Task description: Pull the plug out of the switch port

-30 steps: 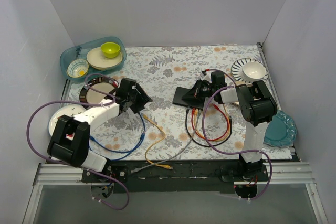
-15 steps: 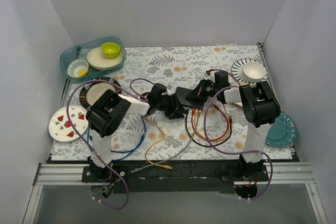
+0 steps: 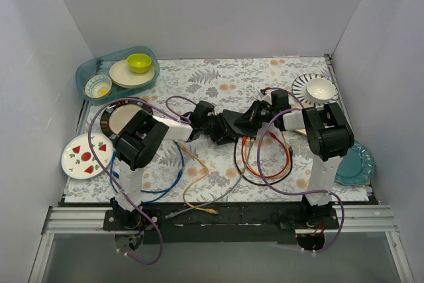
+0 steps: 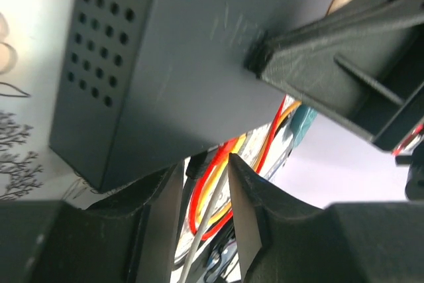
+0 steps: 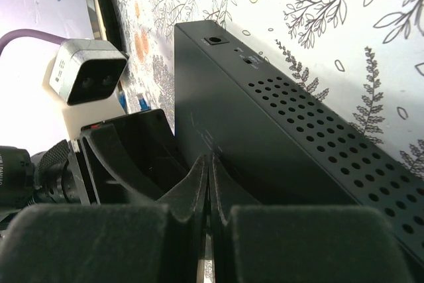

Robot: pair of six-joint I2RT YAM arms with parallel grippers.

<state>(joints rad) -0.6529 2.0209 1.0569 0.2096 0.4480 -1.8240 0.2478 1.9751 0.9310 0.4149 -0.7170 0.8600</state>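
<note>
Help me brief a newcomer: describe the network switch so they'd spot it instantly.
Find the flower-patterned mat and look at its middle. The switch sits there, red, orange and black cables looping from it toward the near edge. Unlike the round dishes nearby, it is a flat matte-black box.

The floral counter (image 3: pixel 218 77) carries a teal tub (image 3: pixel 89 72) at upper left and a dark-rimmed plate (image 3: pixel 116 118) and strawberry plate (image 3: pixel 85 154) at left. A striped plate (image 3: pixel 301 85) sits upper right and a teal plate (image 3: pixel 355 164) at right. The switch (image 3: pixel 233 122) lies at centre, with a blue cable (image 3: pixel 180 170), yellow cable (image 3: pixel 202 178) and looped cables (image 3: pixel 265 178) below it.
</note>
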